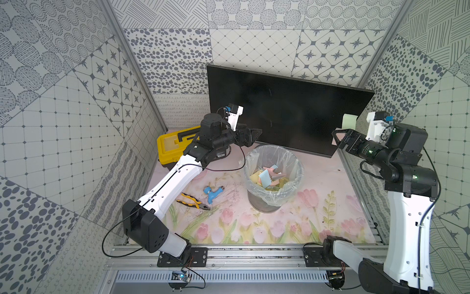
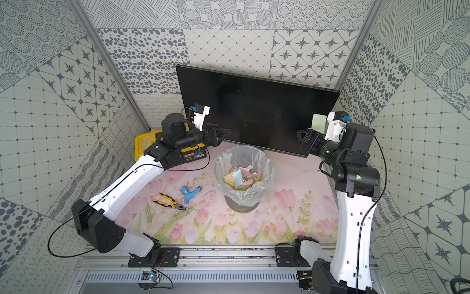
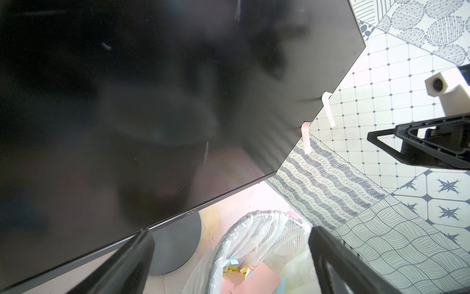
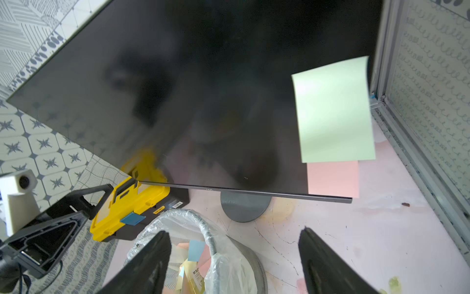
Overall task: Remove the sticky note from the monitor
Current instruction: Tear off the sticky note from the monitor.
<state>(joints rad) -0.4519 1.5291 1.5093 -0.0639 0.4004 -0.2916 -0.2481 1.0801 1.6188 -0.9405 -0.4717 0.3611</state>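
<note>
monitor: big black screen (image 1: 287, 109) standing upright at the back of the floral mat (image 1: 318, 216), face dark and glossy, round grey foot (image 4: 244, 207) under its bottom edge
green sticky note: (image 4: 333, 109) stuck on the monitor face near its lower right corner, close to the side edge; also seen in both top views (image 1: 349, 121) (image 2: 318, 123)
pink sticky note: (image 4: 332, 178) on the monitor directly under the green one, top edge tucked beneath it, reaching down to the bottom frame
note edges: in the left wrist view both notes stand a little off the monitor's side edge, seen edge-on, pink (image 3: 306, 137) and pale one (image 3: 328, 109)
right gripper: (image 4: 235, 232) fingers spread apart, nothing between them, in front of the monitor's lower right corner, aimed at the screen, clear of both notes
left gripper: (image 3: 230, 234) fingers wide apart, holding nothing, in front of the monitor's lower left part, not touching the screen
waste bin: mesh bin (image 1: 262, 203) with clear plastic liner, just in front of the monitor's foot, between the two grippers
bin contents: loose paper notes (image 1: 267, 178), pink, blue, yellow
toolbox: yellow and black (image 1: 170, 147), beside the monitor's left edge, partly hidden by the left arm
pliers: yellow-handled (image 1: 194, 201), on the mat well in front of the monitor, left of the bin
blue plastic part: (image 1: 212, 194) just beside the pliers, kind unclear
</note>
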